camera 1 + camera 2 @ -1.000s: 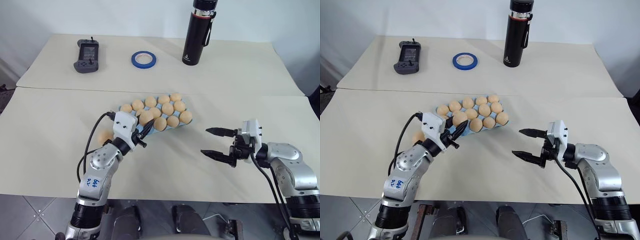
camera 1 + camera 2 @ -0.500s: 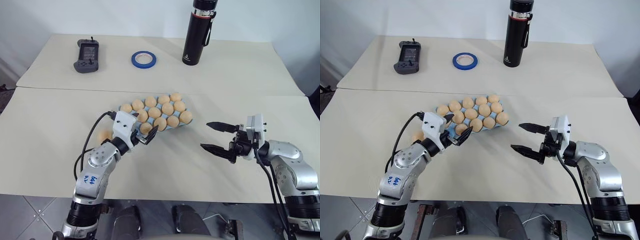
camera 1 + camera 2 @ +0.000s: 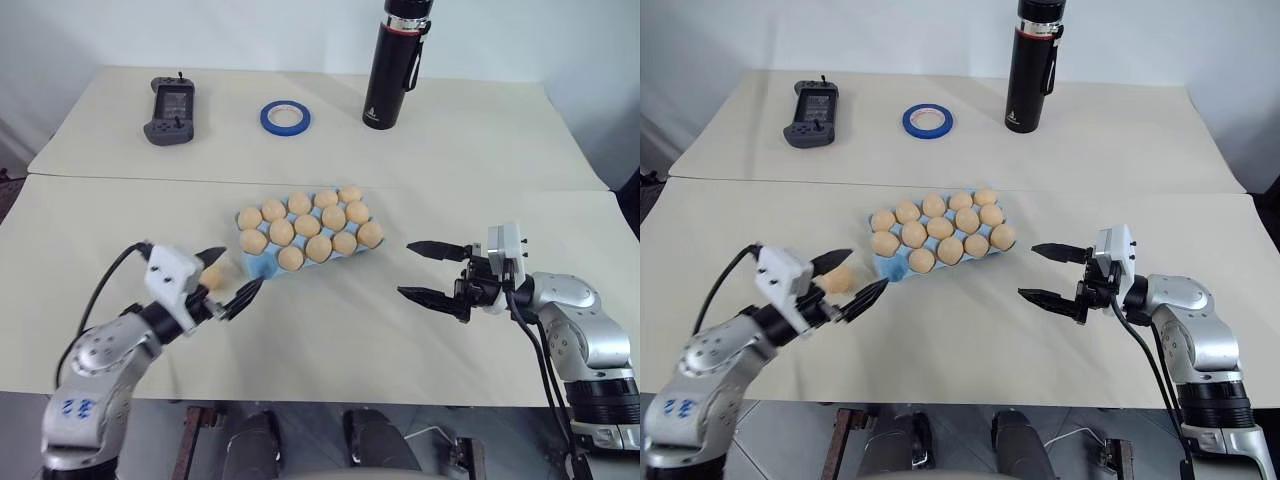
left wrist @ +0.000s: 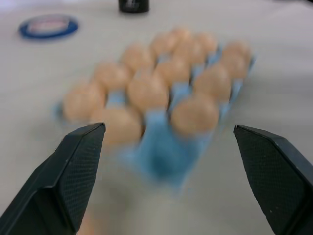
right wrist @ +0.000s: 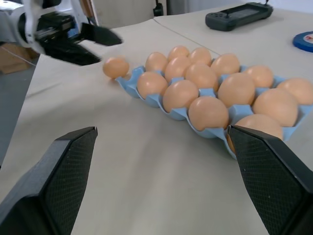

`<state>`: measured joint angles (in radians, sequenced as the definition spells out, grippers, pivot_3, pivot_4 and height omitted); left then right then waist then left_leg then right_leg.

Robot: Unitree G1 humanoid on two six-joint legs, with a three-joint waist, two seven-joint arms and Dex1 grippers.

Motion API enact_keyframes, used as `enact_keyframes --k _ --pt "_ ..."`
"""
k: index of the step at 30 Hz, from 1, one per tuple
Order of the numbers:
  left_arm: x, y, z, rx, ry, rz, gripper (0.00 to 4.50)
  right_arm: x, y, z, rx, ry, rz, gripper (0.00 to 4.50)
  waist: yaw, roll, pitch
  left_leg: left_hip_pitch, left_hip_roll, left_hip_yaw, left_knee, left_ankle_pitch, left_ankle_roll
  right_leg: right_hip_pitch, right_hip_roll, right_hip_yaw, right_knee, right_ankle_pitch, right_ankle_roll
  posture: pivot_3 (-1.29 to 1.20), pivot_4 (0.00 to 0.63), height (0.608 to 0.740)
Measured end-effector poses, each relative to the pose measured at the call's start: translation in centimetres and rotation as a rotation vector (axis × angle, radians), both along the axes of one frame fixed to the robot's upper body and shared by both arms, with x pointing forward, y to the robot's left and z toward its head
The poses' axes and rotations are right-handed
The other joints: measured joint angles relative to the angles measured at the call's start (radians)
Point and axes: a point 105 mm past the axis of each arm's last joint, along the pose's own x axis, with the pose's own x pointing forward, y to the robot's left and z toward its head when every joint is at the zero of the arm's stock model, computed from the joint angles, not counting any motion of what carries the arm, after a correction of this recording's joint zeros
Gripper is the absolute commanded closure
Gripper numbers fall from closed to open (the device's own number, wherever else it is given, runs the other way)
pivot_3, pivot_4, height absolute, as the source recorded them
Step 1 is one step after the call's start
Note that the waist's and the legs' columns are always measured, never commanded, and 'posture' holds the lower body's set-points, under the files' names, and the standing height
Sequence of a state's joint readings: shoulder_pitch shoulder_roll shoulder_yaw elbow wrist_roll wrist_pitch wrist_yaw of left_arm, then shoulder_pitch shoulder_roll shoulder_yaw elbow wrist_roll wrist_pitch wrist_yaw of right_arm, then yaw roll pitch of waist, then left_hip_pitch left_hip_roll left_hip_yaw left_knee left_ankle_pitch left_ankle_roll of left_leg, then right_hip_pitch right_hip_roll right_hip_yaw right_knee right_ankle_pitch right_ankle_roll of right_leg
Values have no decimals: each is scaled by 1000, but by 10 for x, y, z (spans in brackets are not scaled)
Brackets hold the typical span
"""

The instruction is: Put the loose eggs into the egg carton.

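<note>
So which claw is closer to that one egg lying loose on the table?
Left. The left claw is open right beside the loose egg; the right claw is open beyond the egg carton's far side.

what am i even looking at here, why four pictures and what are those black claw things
It is a humanoid robot with two arms, and each black claw is a two-fingered gripper. Two pictures come from cameras on its head, looking down over a pale table. The other two come from cameras on its wrists, looking out between the fingers of each gripper.

The left gripper and the right gripper are both open and hold nothing.

In the middle lies a light blue egg carton with tan eggs sitting in most of its cups; one cup at the corner nearest the left gripper looks empty. One loose egg lies on the table beside that corner, between the left gripper's fingers as seen from the head.

Farther back are a black bottle, a blue tape ring and a dark handheld controller.
</note>
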<state>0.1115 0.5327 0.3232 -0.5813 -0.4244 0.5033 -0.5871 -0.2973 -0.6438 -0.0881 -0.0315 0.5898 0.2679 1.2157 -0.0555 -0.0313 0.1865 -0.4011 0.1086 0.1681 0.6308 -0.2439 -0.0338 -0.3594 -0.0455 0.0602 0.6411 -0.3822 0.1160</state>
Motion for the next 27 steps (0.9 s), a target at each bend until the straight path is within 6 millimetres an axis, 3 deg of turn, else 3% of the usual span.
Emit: enact_keyframes --k 3,8,13,19,27 --pt "-14 14 -2 17 8 -1 17 1 1 1 -6 -4 14 0 -1 0 0 0 -1 1 -1 -2 0 2 -2 -1 -4 0 -2 0 150 740" --pt "-35 55 -12 43 47 114 17 7 -4 -5 -10 25 12 0 -5 0 0 -1 0 2 -2 -4 2 1 -4 -1 -6 -1 -5 0 150 740" --pt "-39 61 -12 37 25 148 17 10 -4 -4 -13 14 24 0 -1 0 0 -1 0 1 -2 -5 1 1 -9 -4 -6 -2 -6 0 150 740" --pt "-20 60 -9 -25 -41 212 17 13 -2 -6 -13 17 32 0 -1 0 0 -1 0 2 0 -6 2 1 -2 -2 -7 -1 -5 0 150 740" --pt "10 49 -36 -41 15 235 17 14 2 -10 -24 22 43 0 -3 0 0 -1 1 4 0 -5 2 -1 0 -1 -5 1 -1 0 150 740"
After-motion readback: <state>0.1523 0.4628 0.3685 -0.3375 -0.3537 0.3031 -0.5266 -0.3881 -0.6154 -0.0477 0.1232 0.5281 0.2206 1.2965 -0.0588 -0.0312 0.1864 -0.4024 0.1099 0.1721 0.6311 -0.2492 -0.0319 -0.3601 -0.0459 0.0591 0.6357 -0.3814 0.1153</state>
